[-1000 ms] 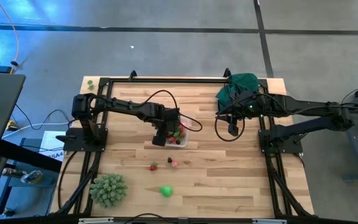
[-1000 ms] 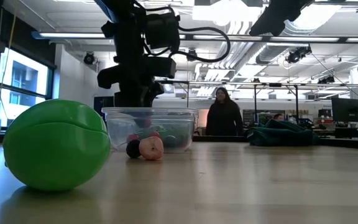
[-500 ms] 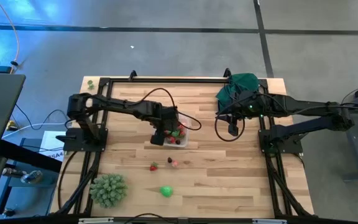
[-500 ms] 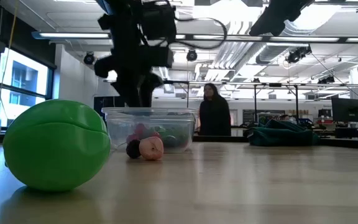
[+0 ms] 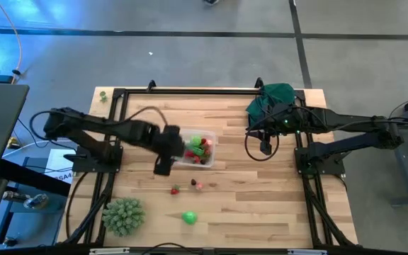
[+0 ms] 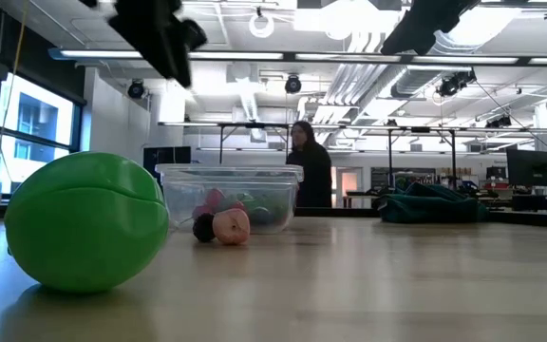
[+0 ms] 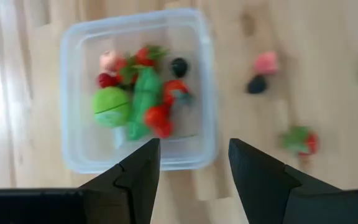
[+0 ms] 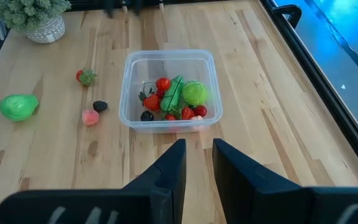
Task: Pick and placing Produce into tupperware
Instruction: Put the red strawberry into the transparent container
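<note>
left gripper (image 7: 191, 171), jaws apart and empty, above the near wall of the tupperware (image 7: 73, 163) holding produce (image 7: 143, 102); right gripper (image 8: 196, 163) narrowly parted, empty.

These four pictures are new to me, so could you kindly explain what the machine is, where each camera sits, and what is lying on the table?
It is a robot with two dark arms at a wooden table, each ending in a two-finger gripper. One camera looks straight down, one sits at table height, and one rides on each wrist. The left gripper is open, holds nothing and hangs just beside the tupperware, a clear box already holding produce. The right gripper waits empty near a dark green cloth. Loose on the table lie a strawberry, a pink piece, a small dark piece and a bright green fruit. A spiky pale-green potted plant sits at one corner. A person stands in the room behind.
</note>
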Action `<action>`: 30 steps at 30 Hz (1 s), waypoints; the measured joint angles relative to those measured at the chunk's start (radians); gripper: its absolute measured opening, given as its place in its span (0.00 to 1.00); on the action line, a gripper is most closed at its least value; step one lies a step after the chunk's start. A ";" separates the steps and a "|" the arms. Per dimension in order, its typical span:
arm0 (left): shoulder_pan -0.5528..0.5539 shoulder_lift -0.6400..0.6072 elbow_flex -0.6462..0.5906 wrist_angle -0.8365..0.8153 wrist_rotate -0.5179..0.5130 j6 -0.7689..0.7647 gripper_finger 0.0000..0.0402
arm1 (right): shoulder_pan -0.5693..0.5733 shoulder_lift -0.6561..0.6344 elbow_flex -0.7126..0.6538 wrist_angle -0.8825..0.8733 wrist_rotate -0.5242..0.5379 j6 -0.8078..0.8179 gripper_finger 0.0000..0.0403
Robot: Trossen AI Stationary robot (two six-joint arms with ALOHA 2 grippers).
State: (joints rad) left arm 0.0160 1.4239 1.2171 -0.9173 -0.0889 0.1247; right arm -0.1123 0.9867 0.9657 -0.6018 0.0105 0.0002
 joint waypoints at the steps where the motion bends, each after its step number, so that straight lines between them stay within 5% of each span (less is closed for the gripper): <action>1: -0.037 -0.007 0.000 -0.010 -0.019 -0.029 0.45 | 0.000 0.000 0.000 0.000 0.000 0.000 0.17; 16: -0.518 0.060 -0.020 -0.067 -0.308 -0.581 0.45 | 0.000 0.001 0.000 -0.002 0.000 0.000 0.17; 23: -0.561 0.084 -0.168 -0.042 -0.284 -0.769 0.45 | 0.000 0.000 0.000 -0.001 0.000 0.000 0.17; 30: -0.543 0.088 -0.340 0.257 -0.211 -0.787 0.45 | 0.000 0.000 0.000 -0.001 0.000 0.000 0.17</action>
State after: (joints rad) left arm -0.5269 1.5114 0.8766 -0.6607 -0.3001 -0.6627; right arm -0.1121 0.9864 0.9657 -0.6027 0.0105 0.0002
